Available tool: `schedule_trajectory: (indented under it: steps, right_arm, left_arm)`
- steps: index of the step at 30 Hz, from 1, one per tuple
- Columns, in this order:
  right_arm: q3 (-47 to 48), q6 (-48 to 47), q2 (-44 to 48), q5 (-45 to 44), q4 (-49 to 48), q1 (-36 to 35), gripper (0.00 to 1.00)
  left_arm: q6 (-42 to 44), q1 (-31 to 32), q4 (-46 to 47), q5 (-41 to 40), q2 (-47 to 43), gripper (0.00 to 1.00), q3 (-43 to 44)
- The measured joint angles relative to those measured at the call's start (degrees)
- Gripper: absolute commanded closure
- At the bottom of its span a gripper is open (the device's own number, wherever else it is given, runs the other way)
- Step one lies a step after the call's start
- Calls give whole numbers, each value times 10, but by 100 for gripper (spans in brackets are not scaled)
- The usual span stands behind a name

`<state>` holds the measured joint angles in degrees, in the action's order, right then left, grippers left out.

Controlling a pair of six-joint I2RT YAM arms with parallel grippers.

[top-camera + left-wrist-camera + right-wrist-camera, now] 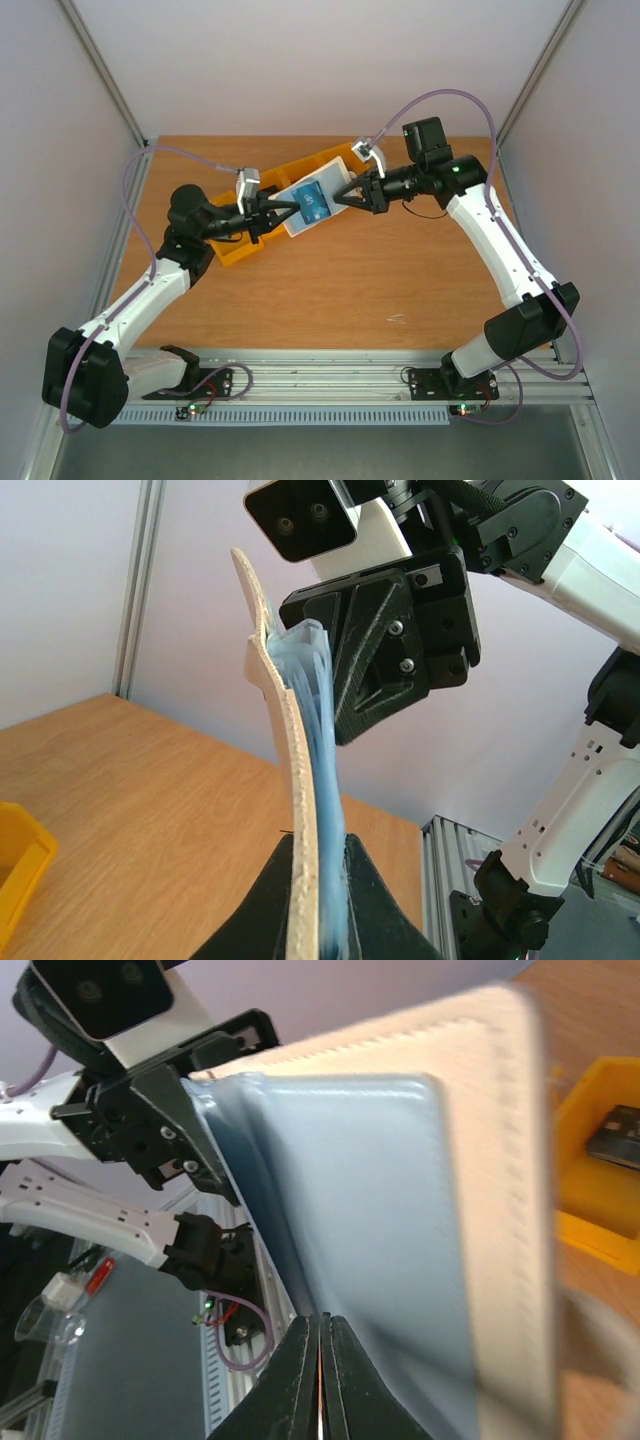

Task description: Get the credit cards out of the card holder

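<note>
Two end effectors (285,212) (340,192), card holder (327,177) pinched between

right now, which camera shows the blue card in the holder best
Top external: the blue card faces the camera in the card holder. Left wrist sees the holder edge-on, right wrist only a blurred pale blue pocket face; neither shows the card clearly.

Top external: you look down from high behind arm bases, whole table small in frame, left gripper (288,213) and right gripper (342,192) mid-view. Left wrist: you sit behind own fingers, facing out along them, card holder (300,780) very close, right gripper just beyond. Right wrist: opposite view, left gripper beyond card holder. All three share card holder.
</note>
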<state>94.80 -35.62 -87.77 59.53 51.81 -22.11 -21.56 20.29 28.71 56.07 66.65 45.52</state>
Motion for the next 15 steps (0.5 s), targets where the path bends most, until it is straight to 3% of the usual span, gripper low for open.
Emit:
schedule_trajectory:
  steps: [6, 11, 15]
  right_arm:
    - [3, -3, 2, -7, 12, 18, 97]
    - [7, -2, 2, 0, 13, 9, 75]
    - [7, -3, 2, 17, 7, -4, 71]
  left_arm:
    - [4, -1, -2, 0, 0, 100, 0]
    - [6, -1, -2, 0, 0, 100, 0]
    - [6, -1, -2, 0, 0, 100, 0]
